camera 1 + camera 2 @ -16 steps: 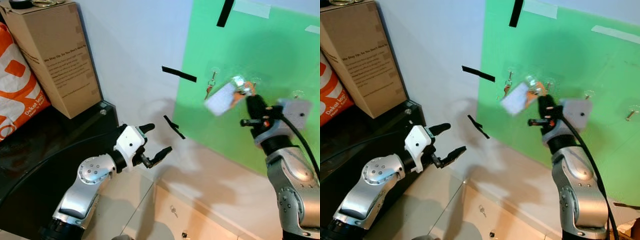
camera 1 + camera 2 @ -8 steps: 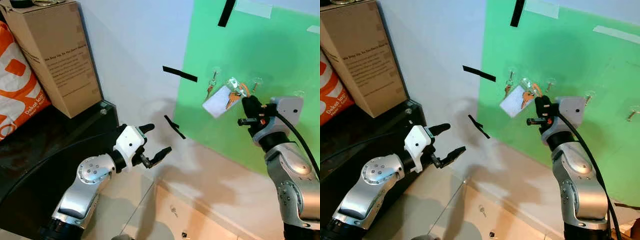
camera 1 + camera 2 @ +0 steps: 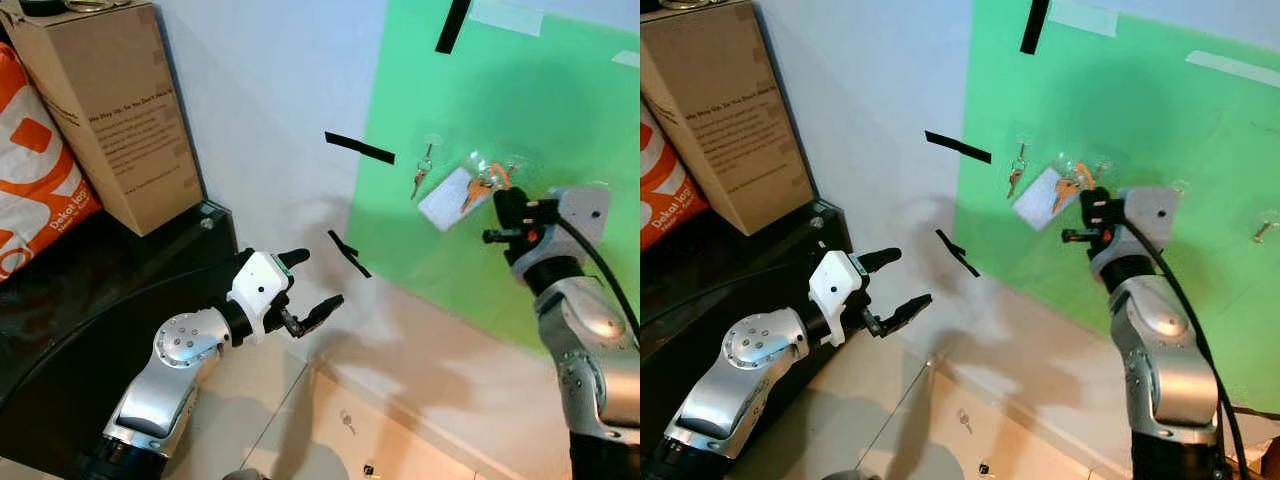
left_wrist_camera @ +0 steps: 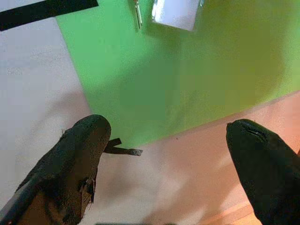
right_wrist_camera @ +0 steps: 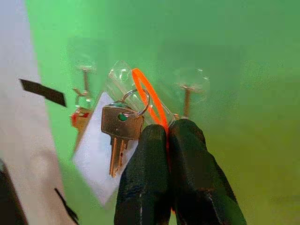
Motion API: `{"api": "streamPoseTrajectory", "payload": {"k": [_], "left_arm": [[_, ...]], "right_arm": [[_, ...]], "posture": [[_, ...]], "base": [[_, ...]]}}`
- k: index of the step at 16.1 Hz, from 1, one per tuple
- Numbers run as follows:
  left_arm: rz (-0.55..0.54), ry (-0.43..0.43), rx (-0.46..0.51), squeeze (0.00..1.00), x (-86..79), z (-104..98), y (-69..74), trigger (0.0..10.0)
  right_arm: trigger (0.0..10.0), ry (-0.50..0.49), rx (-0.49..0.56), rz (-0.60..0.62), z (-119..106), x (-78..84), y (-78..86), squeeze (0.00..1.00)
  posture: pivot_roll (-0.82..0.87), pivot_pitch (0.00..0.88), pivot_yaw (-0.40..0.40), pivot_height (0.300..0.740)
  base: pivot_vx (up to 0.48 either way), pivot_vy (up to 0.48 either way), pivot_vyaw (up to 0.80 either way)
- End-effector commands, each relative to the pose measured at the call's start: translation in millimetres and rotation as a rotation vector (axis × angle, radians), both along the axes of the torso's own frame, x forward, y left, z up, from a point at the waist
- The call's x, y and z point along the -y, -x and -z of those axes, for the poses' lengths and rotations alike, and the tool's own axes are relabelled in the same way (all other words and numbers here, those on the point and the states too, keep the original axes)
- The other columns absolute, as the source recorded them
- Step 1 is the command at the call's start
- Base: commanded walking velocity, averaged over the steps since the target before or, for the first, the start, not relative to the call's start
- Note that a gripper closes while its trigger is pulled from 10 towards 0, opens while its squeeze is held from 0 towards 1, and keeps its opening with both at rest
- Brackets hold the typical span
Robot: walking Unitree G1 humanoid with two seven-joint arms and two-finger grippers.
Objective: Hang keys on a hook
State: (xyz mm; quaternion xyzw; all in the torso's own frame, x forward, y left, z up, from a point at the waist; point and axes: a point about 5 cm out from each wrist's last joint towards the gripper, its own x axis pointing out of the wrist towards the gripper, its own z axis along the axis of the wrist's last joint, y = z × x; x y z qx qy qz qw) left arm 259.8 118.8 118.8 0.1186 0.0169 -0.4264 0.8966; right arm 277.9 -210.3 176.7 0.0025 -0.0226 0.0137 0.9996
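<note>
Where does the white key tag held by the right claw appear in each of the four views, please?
Left eye view: white tag right of centre, against the green board, just left of the right claw.
Right eye view: tag near centre, left of the claw.
Left wrist view: tag at the top edge.
Right wrist view: tag behind the brass key.
Shared landmark: the already hung key beside it.

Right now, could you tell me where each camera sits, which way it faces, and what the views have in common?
Left eye view: on the head, looking forward and down at the green board; left gripper open and low, right gripper raised at the board.
Right eye view: the stereo twin, same scene and both arms.
Left wrist view: along two spread fingers toward the board.
Right wrist view: along closed fingers pinching the orange loop with its keys.
All share the board and white tag.
</note>
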Motion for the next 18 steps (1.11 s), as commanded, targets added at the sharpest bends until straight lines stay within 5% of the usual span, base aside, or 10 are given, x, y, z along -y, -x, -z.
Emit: {"api": "streamPoseTrajectory", "payload": {"k": [1,11,14,18], "left_arm": [[0.019,0.008,0.025,0.29,1.9,-8.7,-1.4,10.0],[0.028,0.002,0.019,0.29,1.6,-7.7,-1.3,10.0],[0.031,0.001,0.021,0.29,1.9,-7.9,-1.3,10.0],[0.031,0.001,0.024,0.29,1.9,-8.3,-1.4,10.0]], "right_arm": [[10.0,0.008,0.019,0.036,-4.2,6.0,-2.3,0.0],[10.0,0.039,-0.182,0.014,28.4,3.7,-1.9,0.0],[10.0,0.036,-0.168,0.018,26.6,3.8,-2.1,0.0],[10.0,0.092,-0.021,0.027,7.6,3.4,-2.3,0.0]], "posture": [[0.01,0.0,-0.04,0.74],[0.01,0.0,-0.038,0.74],[0.02,0.0,-0.037,0.74],[0.02,0.0,-0.036,0.74]], "base": [[0.0,0.0,0.0],[0.0,0.0,0.0],[0.0,0.0,0.0],[0.0,0.0,0.0]]}}
